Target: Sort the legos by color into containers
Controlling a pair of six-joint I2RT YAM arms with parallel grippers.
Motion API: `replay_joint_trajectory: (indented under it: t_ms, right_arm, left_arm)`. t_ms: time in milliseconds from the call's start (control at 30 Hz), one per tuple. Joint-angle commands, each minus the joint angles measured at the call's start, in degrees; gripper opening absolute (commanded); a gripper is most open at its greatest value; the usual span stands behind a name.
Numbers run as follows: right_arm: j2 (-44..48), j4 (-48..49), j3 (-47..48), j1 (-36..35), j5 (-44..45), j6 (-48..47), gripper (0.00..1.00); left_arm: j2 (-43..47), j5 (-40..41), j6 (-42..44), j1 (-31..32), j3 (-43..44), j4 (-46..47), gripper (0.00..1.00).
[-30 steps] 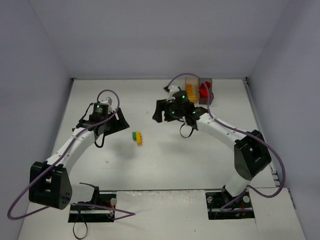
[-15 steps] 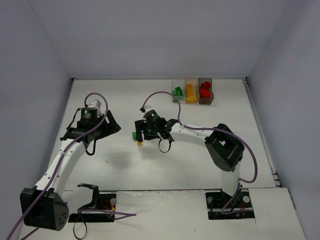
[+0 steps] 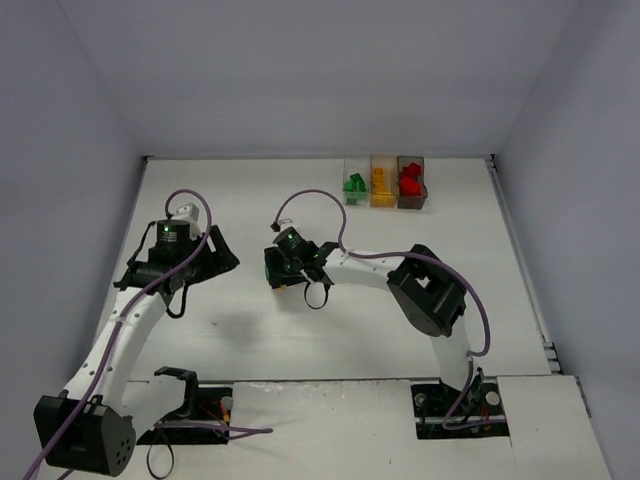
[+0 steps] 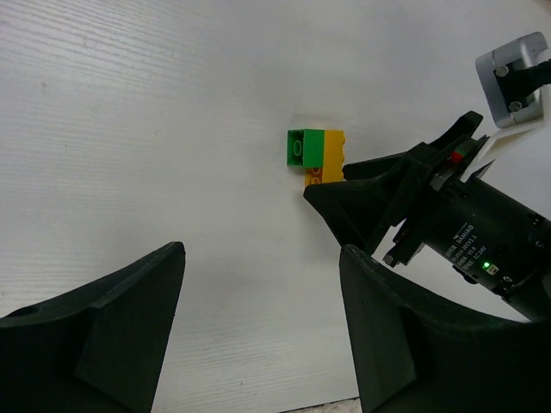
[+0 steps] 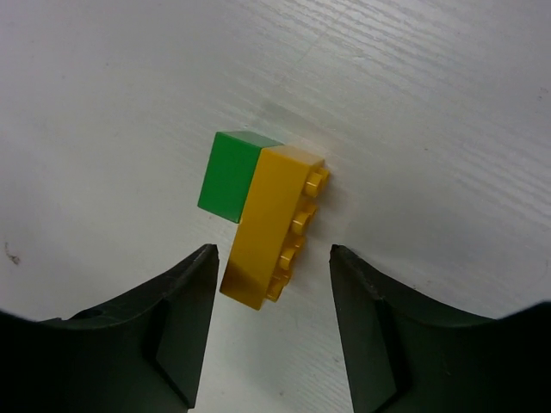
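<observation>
A green brick (image 5: 228,176) joined to a yellow-orange brick (image 5: 275,228) lies on its side on the white table. My right gripper (image 5: 269,284) is open, with its fingers on either side of the yellow brick's near end and not touching it. In the top view the right gripper (image 3: 283,272) covers this clump. My left gripper (image 3: 185,268) is open and empty to the left. In its wrist view the clump (image 4: 315,155) lies well ahead of the open left gripper (image 4: 263,327). The three containers (image 3: 383,203) stand at the back.
The clear box holds green bricks (image 3: 354,184), the orange box yellow ones (image 3: 380,184), the dark box red ones (image 3: 410,182). The right arm's cable (image 3: 310,195) loops above the table. Grey walls enclose the table on three sides.
My right arm has swung from the containers leftward and down over the green-yellow clump. My left arm has drawn back to the left, away from the clump.
</observation>
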State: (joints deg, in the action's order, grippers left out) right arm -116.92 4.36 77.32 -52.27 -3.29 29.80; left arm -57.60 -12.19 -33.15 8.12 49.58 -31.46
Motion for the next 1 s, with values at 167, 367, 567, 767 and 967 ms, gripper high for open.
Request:
replay_joint_trajectory:
  t_ms: [167, 367, 567, 767, 967]
  right_arm:
    - [-0.41, -1.11, 2.84, -0.99, 3.11, 0.52, 0.24]
    - [4.67, -0.41, 0.12, -0.73, 7.5, -2.46, 0.0]
    - [16.35, 6.79, -7.61, -0.29, 11.2, -8.17, 0.0]
    - [24.01, 12.42, -12.89, 0.24, 10.33, -10.29, 0.0]
    - [27.8, 15.32, -15.09, 0.94, 7.6, -10.2, 0.0]
  left_arm:
    - [1.44, -0.65, 0.8, -0.56, 0.78, 0.44, 0.66]
    - [1.18, -2.92, 0.63, -0.56, 0.69, 3.06, 0.66]
    - [-1.1, -12.32, -3.5, -0.56, -0.28, 12.89, 0.66]
    - [-4.8, -22.7, -9.47, -0.03, 0.52, 24.4, 0.6]
    - [-6.38, -26.92, -10.72, 2.42, 0.69, 33.1, 0.56]
